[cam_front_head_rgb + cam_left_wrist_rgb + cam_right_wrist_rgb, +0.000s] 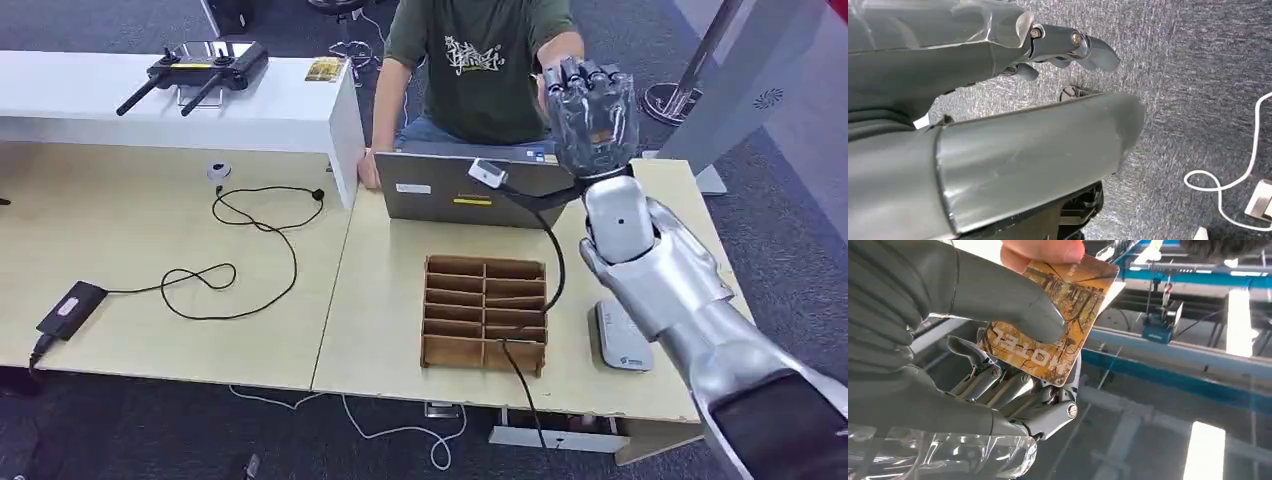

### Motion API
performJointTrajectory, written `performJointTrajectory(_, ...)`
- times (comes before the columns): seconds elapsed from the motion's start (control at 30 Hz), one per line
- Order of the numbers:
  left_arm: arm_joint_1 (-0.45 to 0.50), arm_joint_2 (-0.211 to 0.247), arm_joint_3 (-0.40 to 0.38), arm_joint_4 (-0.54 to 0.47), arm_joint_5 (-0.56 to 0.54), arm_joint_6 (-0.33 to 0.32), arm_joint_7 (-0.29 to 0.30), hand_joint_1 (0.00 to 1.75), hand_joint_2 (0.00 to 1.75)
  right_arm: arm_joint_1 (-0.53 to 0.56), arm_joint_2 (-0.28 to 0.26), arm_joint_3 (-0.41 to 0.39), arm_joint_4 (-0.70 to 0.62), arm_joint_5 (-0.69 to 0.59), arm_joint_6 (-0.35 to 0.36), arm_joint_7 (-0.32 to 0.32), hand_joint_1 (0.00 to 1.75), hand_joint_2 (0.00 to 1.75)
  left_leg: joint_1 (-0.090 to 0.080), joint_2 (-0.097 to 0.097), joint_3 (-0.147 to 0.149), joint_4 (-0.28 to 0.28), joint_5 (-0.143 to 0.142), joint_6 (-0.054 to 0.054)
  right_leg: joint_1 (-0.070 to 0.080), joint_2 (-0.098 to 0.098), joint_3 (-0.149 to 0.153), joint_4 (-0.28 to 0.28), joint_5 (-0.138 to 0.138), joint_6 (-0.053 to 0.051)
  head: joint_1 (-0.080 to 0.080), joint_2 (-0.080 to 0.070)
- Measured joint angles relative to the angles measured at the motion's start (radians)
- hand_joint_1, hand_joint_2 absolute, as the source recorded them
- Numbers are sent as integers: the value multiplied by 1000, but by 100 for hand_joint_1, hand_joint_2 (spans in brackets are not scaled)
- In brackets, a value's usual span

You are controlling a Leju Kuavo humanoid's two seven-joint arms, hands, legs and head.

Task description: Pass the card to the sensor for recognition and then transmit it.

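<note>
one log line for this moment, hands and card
right robot hand: raised, thumb pressing card | person's fingers: on card's far edge | left robot hand: hanging over carpet, holding nothing | phase: handover

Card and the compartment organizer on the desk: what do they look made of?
Card: looks like glossy printed plastic; it stays flat and stiff between the right hand's thumb and fingers, with a person's fingers on its other end. Organizer: thin brown sheets, matte, darker cut edges; probably laser-cut plywood or fibreboard, possibly stiff cardboard.

Two cards (1048, 335), one laptop (470, 188), one wooden organizer (485, 312) (many compartments), two antennas (165, 85).
</note>
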Motion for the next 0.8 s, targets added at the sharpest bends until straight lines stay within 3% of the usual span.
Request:
performJointTrajectory(0.67, -1, -3, 0, 0, -14, 0, 3, 0, 0, -34, 27, 60, 118, 0, 13, 16, 175, 175, 0, 0, 0, 0, 0, 0, 0, 0, 0, 0, 0, 0, 0, 0)
performJointTrajectory(0.7, -1, -3, 0, 0, -14, 0, 3, 0, 0, -34, 27, 61, 120, 0, 13, 16, 49, 175, 0, 0, 0, 0, 0, 0, 0, 0, 0, 0, 0, 0, 0, 0)
performJointTrajectory(0.73, -1, -3, 0, 0, -14, 0, 3, 0, 0, -35, 27, 64, 123, 0, 13, 16, 0, 175, 0, 0, 0, 0, 0, 0, 0, 0, 0, 0, 0, 0, 0, 0)
performJointTrajectory(0.8, 0, -3, 0, 0, -14, 0, 3, 0, 0, -35, 27, 67, 126, 0, 12, 16, 0, 175, 0, 0, 0, 0, 0, 0, 0, 0, 0, 0, 0, 0, 0, 0)
